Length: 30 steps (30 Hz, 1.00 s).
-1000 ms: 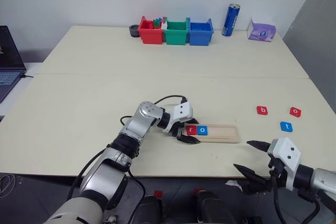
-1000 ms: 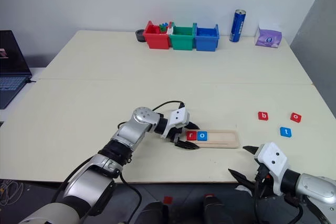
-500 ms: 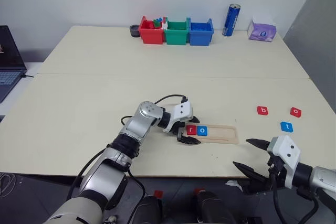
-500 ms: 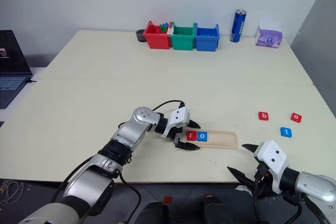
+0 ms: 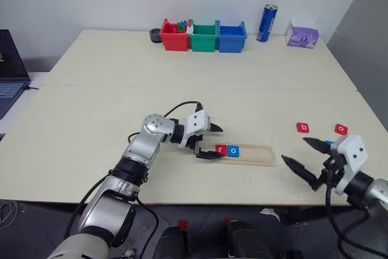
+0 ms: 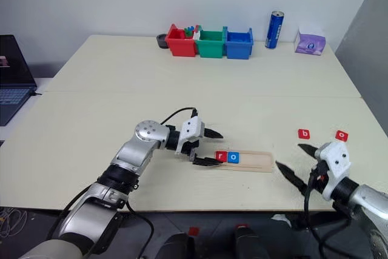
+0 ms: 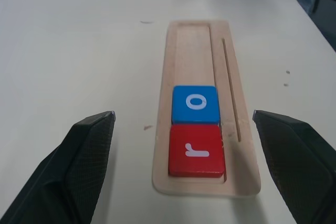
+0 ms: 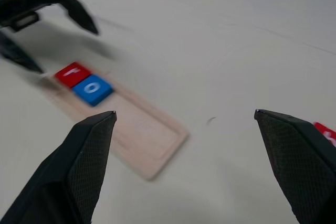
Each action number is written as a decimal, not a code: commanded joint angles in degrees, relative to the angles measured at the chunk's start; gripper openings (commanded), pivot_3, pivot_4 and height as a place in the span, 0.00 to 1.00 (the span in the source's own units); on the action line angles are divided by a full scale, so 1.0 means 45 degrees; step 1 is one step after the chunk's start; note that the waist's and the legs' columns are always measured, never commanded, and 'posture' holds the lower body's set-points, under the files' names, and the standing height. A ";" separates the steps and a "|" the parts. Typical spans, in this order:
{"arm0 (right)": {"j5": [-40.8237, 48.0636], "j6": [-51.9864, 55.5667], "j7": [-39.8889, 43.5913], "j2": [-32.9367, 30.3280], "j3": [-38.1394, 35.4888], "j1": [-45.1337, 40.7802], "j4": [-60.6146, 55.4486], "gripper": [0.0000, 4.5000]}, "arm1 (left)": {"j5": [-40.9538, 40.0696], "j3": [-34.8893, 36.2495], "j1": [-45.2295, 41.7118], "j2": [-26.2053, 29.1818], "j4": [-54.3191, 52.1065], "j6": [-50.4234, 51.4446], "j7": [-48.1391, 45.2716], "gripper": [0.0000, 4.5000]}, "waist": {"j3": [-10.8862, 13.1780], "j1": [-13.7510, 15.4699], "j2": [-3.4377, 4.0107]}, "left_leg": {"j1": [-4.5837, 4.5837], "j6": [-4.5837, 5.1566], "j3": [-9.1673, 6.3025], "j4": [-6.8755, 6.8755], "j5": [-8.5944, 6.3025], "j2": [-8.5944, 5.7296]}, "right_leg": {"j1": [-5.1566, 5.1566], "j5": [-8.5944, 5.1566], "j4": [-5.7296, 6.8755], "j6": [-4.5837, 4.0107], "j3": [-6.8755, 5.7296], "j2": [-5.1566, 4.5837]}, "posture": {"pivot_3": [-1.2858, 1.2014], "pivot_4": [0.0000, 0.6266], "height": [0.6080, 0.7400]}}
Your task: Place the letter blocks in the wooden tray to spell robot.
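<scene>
Wooden tray (image 5: pixel 245 153) on counter (image 5: pixel 182 89) holds red r (image 7: pixel 197 150), blue o (image 7: pixel 195 103) at its left end. Left gripper (image 5: pixel 210 142) open beside it, right gripper (image 5: pixel 301 155) open, both empty.

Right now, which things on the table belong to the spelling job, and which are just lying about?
Job:
wooden tray
red r tile and blue o tile, both in the tray
red b tile
red o tile

Lying about:
red bin, green bin, blue bin
blue can
tissue pack
laptop
</scene>
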 commanded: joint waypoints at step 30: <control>-0.3673 -0.0067 -0.4810 0.2579 0.1322 -0.6631 0.9702 0.55 | -0.3404 0.2155 0.2541 0.3918 -0.4036 0.1608 -0.1401 1.00 | -0.0013 -0.0012 0.0041 | 0.0014 0.0001 0.0027 -0.0019 0.0000 0.0014 | -0.0007 0.0038 -0.0007 -0.0073 0.0014 -0.0013 | 0.52 0.24 1.00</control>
